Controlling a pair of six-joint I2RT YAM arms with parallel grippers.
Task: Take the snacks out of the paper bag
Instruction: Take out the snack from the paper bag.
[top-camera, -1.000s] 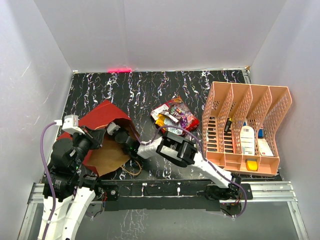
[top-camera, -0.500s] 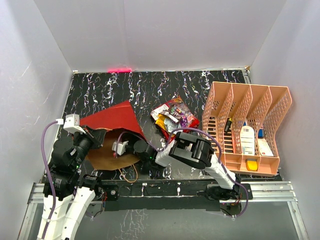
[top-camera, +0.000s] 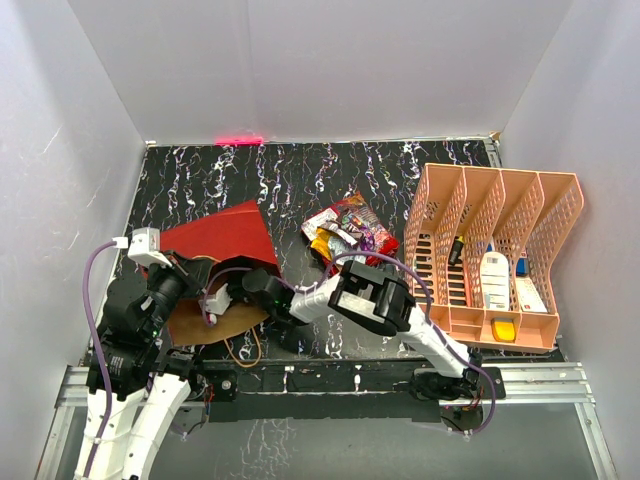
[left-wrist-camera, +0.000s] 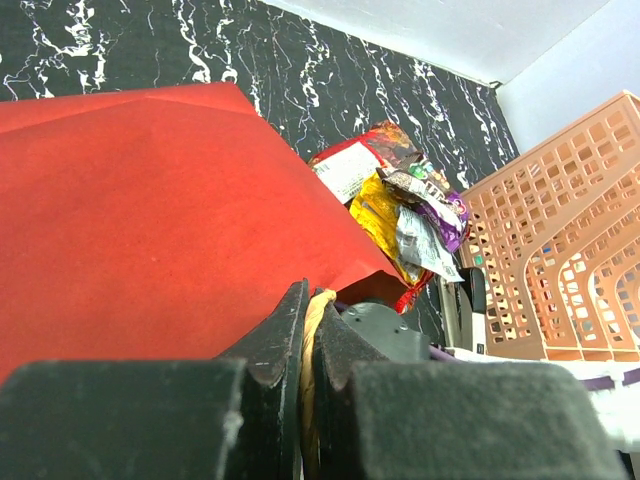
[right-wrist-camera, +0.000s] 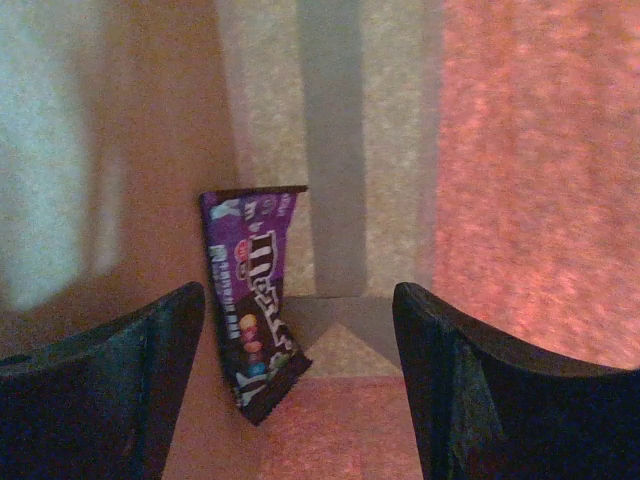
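Note:
The paper bag (top-camera: 225, 240), glossy red outside and brown inside, lies on its side at the left with its mouth toward the arms. My left gripper (left-wrist-camera: 310, 318) is shut on the bag's tan cord handle (left-wrist-camera: 316, 312), with the red wall (left-wrist-camera: 150, 230) just beyond it. My right wrist (top-camera: 262, 292) reaches into the bag's mouth. Inside, my right gripper (right-wrist-camera: 300, 305) is open, and a purple snack packet (right-wrist-camera: 252, 318) stands against the brown wall just ahead, close to the left finger. Several more snacks (top-camera: 350, 230) lie in a pile on the table right of the bag.
A salmon-orange lattice file rack (top-camera: 490, 255) stands at the right, with a white bottle (top-camera: 493, 280) in one slot. The bag's other cord handle (top-camera: 245, 350) loops on the table near the front edge. White walls enclose the black marbled table (top-camera: 300, 175).
My right gripper has turned in the bag's mouth and its jaws have opened wide. The bag's red upper wall has lifted and spread. The left gripper keeps its hold.

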